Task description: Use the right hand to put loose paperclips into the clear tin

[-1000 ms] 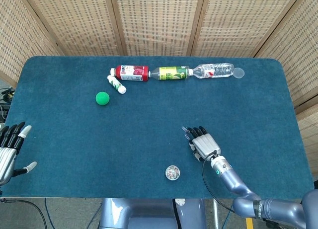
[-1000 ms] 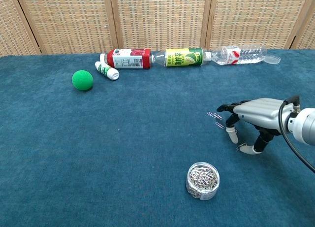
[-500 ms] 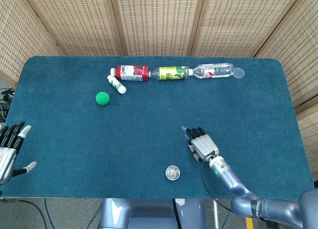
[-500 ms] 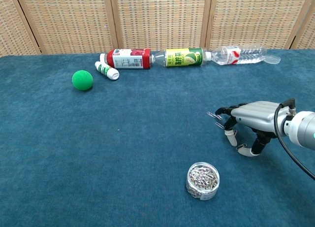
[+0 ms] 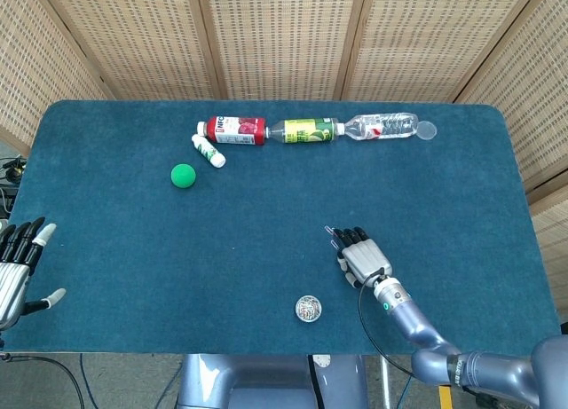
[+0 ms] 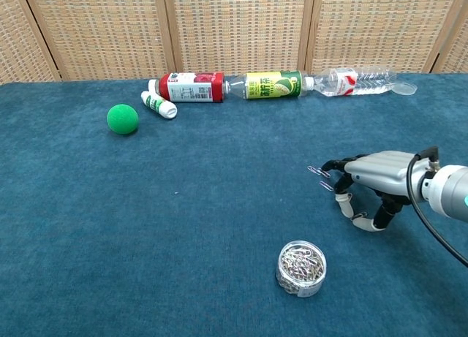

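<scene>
Lighting: bright, even, diffuse in both views; source not identifiable. Shadows: faint and soft, a small dark patch under the right hand [image 6: 373, 182] and beneath the ball [image 6: 122, 120] on the bench [image 6: 183, 227]. Glare: slight highlights on the clear bottle [image 6: 358, 80] and on the tin [image 6: 301, 267]. Focus: sharp overall; no motion blur. Paperclips [image 6: 322, 178] too small for detail in head view. Distortion: head view shows the bench edges converging toward the top

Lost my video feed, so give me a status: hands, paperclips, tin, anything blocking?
Right hand over loose paperclips, fingertips at them, nothing gripped. Left hand open at table edge. Clear tin upright, paperclips inside. Path to tin unobstructed.
</scene>
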Controlling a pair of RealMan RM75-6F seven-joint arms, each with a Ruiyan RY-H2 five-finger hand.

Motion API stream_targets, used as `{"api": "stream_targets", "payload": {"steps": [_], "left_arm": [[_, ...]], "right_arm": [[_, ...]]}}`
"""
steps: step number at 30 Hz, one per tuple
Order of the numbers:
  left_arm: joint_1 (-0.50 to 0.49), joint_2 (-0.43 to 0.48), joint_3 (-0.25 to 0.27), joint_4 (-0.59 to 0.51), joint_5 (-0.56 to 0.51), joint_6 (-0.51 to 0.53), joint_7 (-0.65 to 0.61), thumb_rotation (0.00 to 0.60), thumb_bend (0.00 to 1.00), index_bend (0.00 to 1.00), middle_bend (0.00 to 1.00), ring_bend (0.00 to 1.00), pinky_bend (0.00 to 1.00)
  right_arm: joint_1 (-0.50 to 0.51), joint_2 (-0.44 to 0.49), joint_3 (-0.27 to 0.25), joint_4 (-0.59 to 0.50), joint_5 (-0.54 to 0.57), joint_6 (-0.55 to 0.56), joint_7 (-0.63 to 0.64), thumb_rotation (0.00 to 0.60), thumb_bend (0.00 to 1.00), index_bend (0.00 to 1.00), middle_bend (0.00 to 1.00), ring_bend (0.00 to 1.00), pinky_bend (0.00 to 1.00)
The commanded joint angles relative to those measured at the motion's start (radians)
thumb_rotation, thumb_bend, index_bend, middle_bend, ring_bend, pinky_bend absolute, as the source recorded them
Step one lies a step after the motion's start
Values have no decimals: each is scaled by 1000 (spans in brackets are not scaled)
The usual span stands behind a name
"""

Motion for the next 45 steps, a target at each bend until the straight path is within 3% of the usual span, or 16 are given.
{"api": "stream_targets", "payload": {"steps": [1,9,29,45], "left_arm": [[1,0,0,0,1,2,0,600,0,0,0,0,0],[1,-2,1,1,2,1,2,600,0,0,0,0,0],[0,1,1,-2,2,2,-3,600,0,0,0,0,0],[3,4,6,-7,18,11,-1,600,0,0,0,0,0]], "right_arm": [[-1,-1,0,3,0,4,1,600,422,562,0,0,0],[-5,-10,1,12,-23,17,17,600,517,597,0,0,0],[-10,7,14,-13,-55,42,30,600,518,616,0,0,0],[-4,128,11,-361,-183,99,7,600,518,625,0,0,0]]}}
